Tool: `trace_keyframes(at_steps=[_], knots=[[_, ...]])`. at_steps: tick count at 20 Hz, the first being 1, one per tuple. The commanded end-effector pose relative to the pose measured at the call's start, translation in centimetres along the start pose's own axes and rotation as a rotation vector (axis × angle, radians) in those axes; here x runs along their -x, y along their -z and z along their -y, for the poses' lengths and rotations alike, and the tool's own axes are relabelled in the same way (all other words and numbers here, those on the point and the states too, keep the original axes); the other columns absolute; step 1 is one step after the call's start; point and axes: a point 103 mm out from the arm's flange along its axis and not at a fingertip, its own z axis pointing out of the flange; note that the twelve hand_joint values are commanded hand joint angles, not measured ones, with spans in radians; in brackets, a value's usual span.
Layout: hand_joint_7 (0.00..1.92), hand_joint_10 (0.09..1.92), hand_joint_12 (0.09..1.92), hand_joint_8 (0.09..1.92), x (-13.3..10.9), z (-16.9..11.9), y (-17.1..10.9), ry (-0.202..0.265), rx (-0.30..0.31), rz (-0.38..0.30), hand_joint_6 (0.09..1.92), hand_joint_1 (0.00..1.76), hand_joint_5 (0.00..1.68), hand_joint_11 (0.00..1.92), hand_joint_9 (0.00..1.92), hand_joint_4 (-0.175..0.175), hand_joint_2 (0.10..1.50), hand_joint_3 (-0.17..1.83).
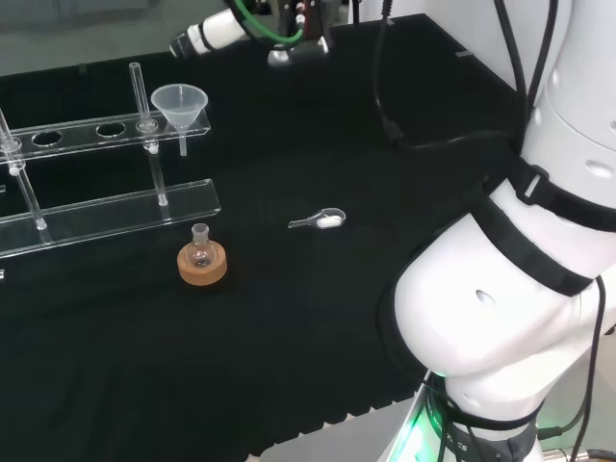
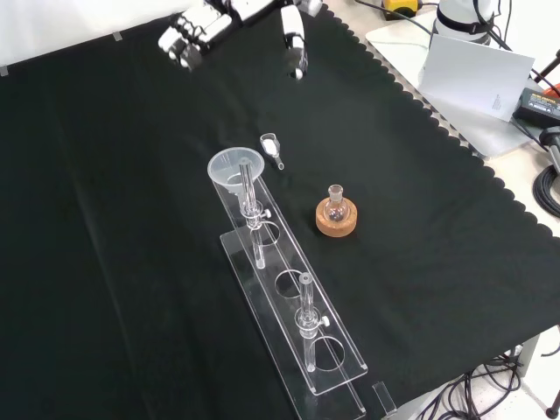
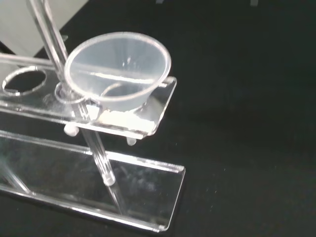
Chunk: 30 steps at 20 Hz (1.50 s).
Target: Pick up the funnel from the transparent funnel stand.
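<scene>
Fingers (image 2: 188,39) of our hand (image 2: 229,10) hang relaxed, holding nothing; the funnel (image 2: 236,169) sits in the stand (image 2: 337,363), well apart from them.

funnel (image 3: 117,69): clear glossy plastic | funnel stand (image 3: 148,170): transparent smooth acrylic | counter cloth (image 2: 105,219): black matt fabric | flask ring (image 1: 203,269): cork, rough

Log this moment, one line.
hand: open, above cloth, clear of stand | funnel: seated in stand end hole | grasp: not yet
</scene>
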Motion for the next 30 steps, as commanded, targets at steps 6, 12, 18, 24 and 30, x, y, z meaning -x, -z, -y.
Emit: trace_keyframes(at_steps=[6, 12, 18, 24, 30], knots=[[0.0, 0.09, 0.09, 0.09, -2.4, -0.4, -2.3, -0.012, 0.021, -0.054, 0.09, 0.35, 0.0, 0.03, 0.0, 0.022, 0.63, 0.08], [0.0, 0.09, 0.09, 0.09, -3.8, -0.6, -4.1, -0.034, 0.009, -0.092, 0.09, 0.39, 0.0, 0.04, 0.0, 0.017, 0.63, 0.07], [0.02, 0.09, 0.3, 0.09, -4.1, -1.4, -5.4, -0.063, -0.018, -0.049, 0.09, 0.4, 0.0, 0.0, 0.0, 0.015, 0.66, 0.0], [0.03, 0.09, 0.31, 0.09, -4.2, -2.6, -6.5, -0.083, -0.053, -0.028, 0.09, 0.4, 0.0, 0.0, 0.0, 0.013, 0.67, 0.01], [0.03, 0.09, 0.33, 0.09, -4.1, -4.2, -7.3, -0.084, -0.072, -0.028, 0.09, 0.41, 0.0, 0.0, 0.0, 0.011, 0.69, 0.02]])
